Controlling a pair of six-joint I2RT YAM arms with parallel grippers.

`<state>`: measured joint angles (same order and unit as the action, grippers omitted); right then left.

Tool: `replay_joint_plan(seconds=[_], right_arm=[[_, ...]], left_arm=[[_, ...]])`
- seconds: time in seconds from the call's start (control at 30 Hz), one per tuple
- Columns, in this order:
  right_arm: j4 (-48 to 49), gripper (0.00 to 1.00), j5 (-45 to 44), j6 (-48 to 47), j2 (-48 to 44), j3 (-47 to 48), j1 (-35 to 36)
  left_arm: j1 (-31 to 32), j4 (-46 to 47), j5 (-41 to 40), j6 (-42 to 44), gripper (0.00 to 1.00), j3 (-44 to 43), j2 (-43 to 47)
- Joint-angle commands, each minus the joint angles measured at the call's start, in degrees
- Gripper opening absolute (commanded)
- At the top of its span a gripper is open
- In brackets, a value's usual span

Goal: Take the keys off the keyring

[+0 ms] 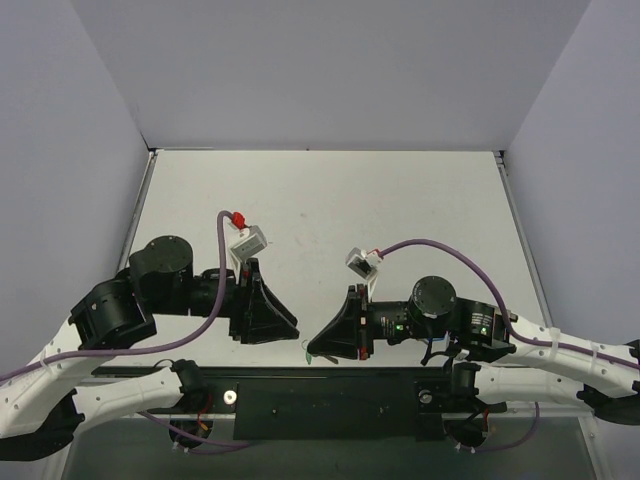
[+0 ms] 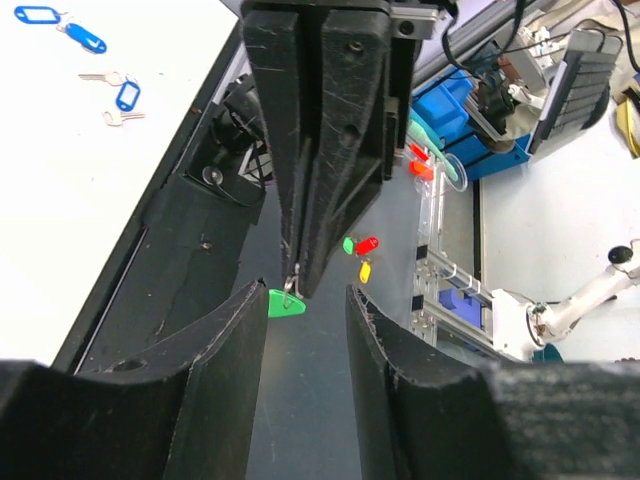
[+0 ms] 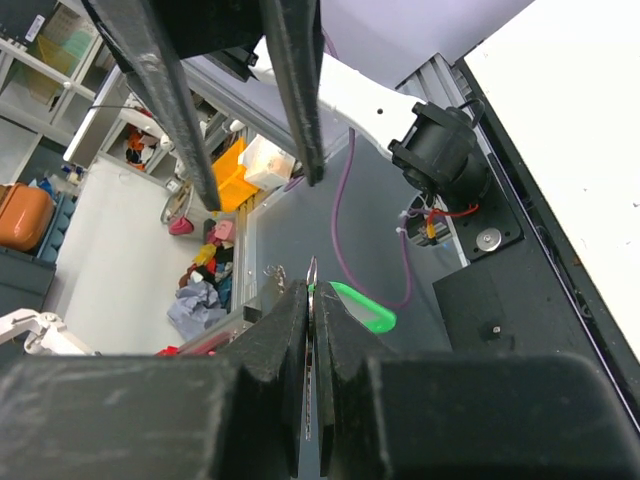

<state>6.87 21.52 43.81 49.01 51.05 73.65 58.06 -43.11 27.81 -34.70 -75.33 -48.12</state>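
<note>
My right gripper (image 1: 312, 350) is shut on the keyring (image 3: 313, 270), a thin silvery loop that sticks up edge-on from between its closed fingers (image 3: 290, 330). The bright green tag (image 3: 365, 310) hangs from the ring beside the fingertips. It also shows in the left wrist view (image 2: 285, 302), under the right gripper's tip (image 2: 300, 270). The small silver key is not clearly visible. My left gripper (image 1: 296, 328) is open and empty. Its fingers (image 2: 230, 340) face the ring from a short way off, with the green tag near the left finger's tip. Both grippers meet above the table's near edge.
Blue-tagged keys (image 2: 127, 95) and loose blue tags (image 2: 85, 38) lie on the white table (image 1: 320, 200). The black front rail (image 1: 320, 395) runs below both grippers. Red, green and yellow tags (image 2: 365, 245) lie off the table, below its edge.
</note>
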Motion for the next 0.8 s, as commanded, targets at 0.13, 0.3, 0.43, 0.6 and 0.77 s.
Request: replay_joint_plan(seconds=[0.13, 0.3, 0.43, 0.6, 0.77], right_arm=[[0.4, 0.0, 1.3, -2.2, -1.0, 3.8, 0.4], [0.7, 0.0, 0.3, -2.4, -1.0, 4.4, 0.4], [0.9, 0.0, 0.3, -2.5, -0.4, 4.9, 0.4], [1.4, 0.0, 0.2, -2.2, 0.1, 5.3, 0.4], [1.6, 0.0, -0.1, -2.2, 0.5, 5.6, 0.4]], left_arm=[[0.2, 4.3, 6.1, -0.1, 0.44, 1.7, 1.4], [0.2, 5.7, 5.4, -1.2, 0.43, 3.9, 2.1], [0.2, 8.7, 5.3, -3.4, 0.43, 6.2, 3.0], [0.3, 12.1, 5.1, -5.3, 0.4, 8.6, 3.9], [0.3, 14.3, 5.2, -6.6, 0.36, 10.0, 4.3]])
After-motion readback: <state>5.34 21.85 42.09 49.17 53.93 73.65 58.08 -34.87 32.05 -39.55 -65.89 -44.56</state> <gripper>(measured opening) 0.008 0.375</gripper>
